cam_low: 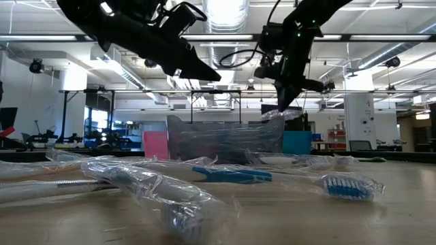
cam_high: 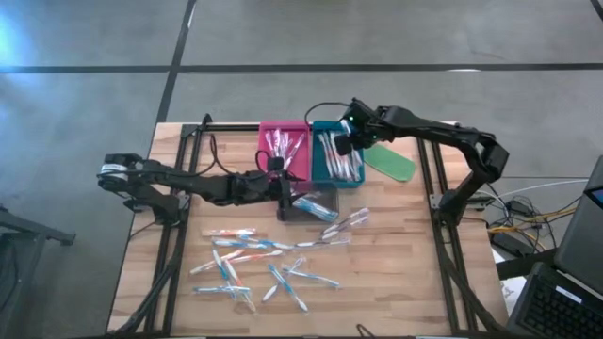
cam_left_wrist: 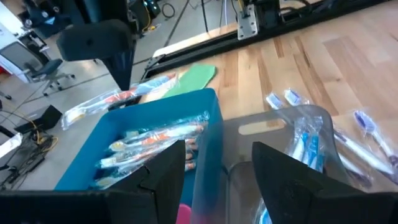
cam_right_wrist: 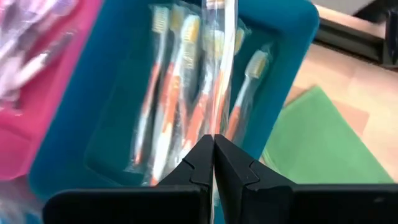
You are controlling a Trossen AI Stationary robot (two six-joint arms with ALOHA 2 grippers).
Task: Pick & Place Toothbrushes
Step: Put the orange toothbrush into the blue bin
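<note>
My right gripper hangs over the teal tray, shut on a clear-wrapped toothbrush with orange accents. Several wrapped orange toothbrushes lie in that tray. The pink tray beside it holds more. My left gripper is open in the air at the left end of the clear tray, touching nothing. That tray holds a blue toothbrush. Several wrapped toothbrushes lie loose on the near part of the table. My right gripper pinches the toothbrush's clear wrapper between its two fingertips. The fingers come from above, slanting down. The wrapped toothbrush is lifted clear over the teal tray and reaches out ahead of the fingertips. Which end is pinched does not show.
A flat green oblong piece lies on the table right of the teal tray. Black frame rails run along the table's left and right sides. Bare wood lies to the right of the clear tray.
</note>
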